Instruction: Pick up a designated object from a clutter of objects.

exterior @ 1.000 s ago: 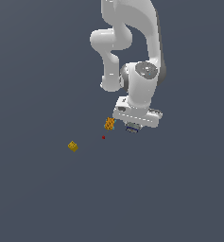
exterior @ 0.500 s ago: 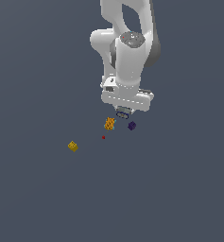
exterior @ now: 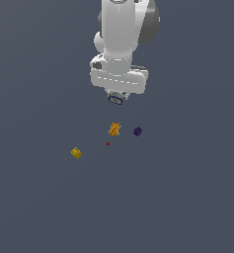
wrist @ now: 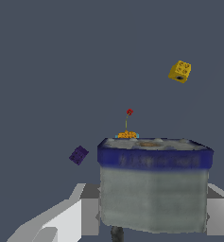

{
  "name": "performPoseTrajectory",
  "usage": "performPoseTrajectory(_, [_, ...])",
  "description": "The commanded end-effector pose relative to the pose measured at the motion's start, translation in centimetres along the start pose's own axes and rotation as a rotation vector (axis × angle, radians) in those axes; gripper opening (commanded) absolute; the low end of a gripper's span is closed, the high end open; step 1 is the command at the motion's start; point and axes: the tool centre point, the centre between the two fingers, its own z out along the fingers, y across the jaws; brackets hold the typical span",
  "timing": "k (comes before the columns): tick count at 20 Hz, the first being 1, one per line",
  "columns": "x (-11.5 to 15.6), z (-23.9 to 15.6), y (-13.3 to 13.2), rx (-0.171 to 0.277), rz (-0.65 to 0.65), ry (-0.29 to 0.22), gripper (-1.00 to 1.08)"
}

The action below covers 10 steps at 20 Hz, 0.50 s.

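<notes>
Clamped the gripper (exterior: pixel 116 98) on the grey-white box with the dark blue rim (wrist: pixel 153 186), held between the fingers (wrist: pixel 61 220), clear of the floor (exterior: pixel 187 197). Below and just past it lay the orange lumpy piece (exterior: pixel 114 129), beside a tiny red dot (exterior: pixel 108 144). Off to one side sat the dark purple cube (exterior: pixel 137 131). Farthest off rested the yellow cube (exterior: pixel 76 153).

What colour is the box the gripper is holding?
The box is grey-white with a dark blue band around its rim, seen best in the wrist view.
</notes>
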Motion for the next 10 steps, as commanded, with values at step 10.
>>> performPoseTrajectory(10, [-1.6,-8.6,6.4,-0.002,0.001,0.0,-1.0])
